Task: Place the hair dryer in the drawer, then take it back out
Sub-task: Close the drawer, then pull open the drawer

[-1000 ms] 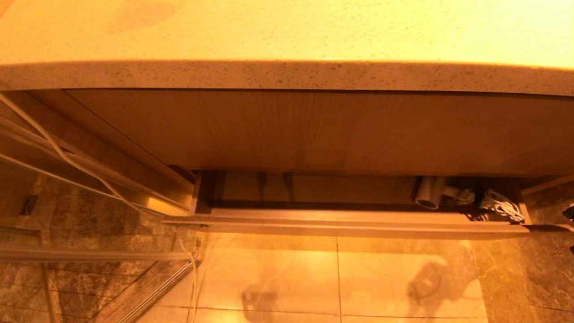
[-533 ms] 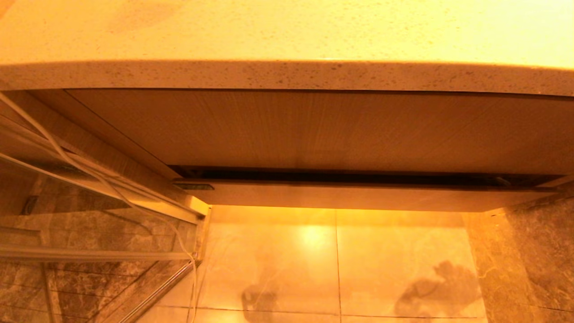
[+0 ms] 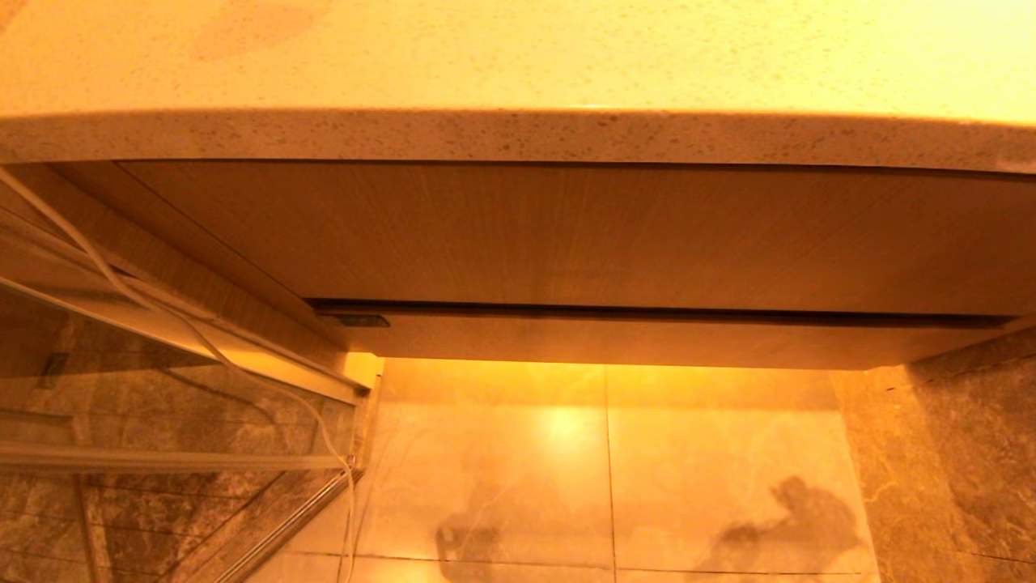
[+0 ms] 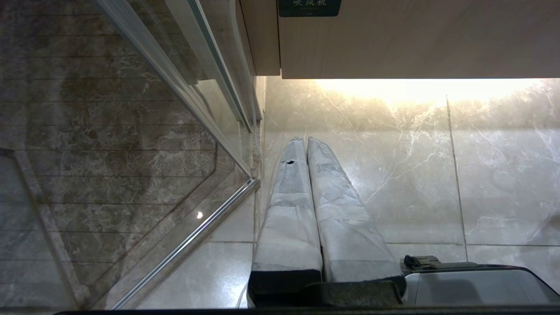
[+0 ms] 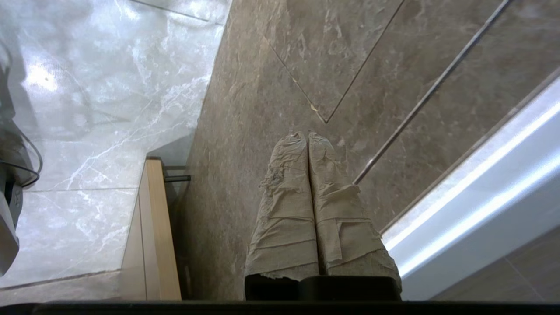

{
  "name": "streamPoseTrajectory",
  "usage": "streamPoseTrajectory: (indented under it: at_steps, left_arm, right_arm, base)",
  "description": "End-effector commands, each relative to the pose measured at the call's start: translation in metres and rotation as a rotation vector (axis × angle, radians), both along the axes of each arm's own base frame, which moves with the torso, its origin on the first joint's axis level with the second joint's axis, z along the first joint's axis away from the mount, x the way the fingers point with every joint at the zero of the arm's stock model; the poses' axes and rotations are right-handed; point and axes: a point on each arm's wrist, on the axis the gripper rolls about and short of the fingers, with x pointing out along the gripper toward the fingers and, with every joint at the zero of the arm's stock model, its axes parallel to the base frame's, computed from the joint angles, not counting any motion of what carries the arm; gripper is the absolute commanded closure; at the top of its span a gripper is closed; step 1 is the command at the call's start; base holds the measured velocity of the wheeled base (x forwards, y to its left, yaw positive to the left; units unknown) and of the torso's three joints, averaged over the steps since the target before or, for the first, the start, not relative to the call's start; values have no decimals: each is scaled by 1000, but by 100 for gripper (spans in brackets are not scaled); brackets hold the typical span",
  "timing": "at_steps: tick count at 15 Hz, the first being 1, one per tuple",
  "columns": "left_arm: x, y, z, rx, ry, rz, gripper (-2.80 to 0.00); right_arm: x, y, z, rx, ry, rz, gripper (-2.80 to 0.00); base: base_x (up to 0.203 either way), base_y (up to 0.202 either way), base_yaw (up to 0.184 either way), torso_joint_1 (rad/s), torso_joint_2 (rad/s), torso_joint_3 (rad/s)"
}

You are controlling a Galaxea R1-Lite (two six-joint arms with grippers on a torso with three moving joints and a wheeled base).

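Now the wide light wood drawer (image 3: 647, 344) sits closed with no handle, so the empty, pinched-together right gripper (image 5: 307, 136) could slip trying to open it, while the left gripper (image 4: 306, 142) hangs pressed together too.

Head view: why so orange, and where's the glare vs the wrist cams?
Head view: heavy warm cast; a bright glow under the drawer reflects off the floor tiles. Left wrist view: neutral colour, same strip blown out below the drawer front, left gripper sharp. Right wrist view: cool daylight, glare on pale marble.

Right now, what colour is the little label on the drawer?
Dark green with pale writing; the label sits at a corner of the light wood drawer, clearest in the left wrist view.
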Motion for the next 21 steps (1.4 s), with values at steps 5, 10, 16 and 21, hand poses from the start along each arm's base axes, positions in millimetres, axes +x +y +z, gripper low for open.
streamPoseTrajectory:
  at_steps: [5,10,16,21]
  left_arm:
    - [0,0,0,0,1,0,0]
    - [0,0,0,0,1,0,0]
    - [0,0,0,0,1,0,0]
    - [0,0,0,0,1,0,0]
  right_arm:
    - [-8,10,15,-51,-45,-10,0]
    - [-19,24,5,-13,-21,-10,0]
    - [-21,30,-11,35,16,3,0]
    - [-11,24,-17,52,18,28,0]
  base:
    - [0,0,0,0,0,0]
    - [0,0,0,0,0,0]
    - [0,0,0,0,0,0]
    - [0,0,0,0,0,0]
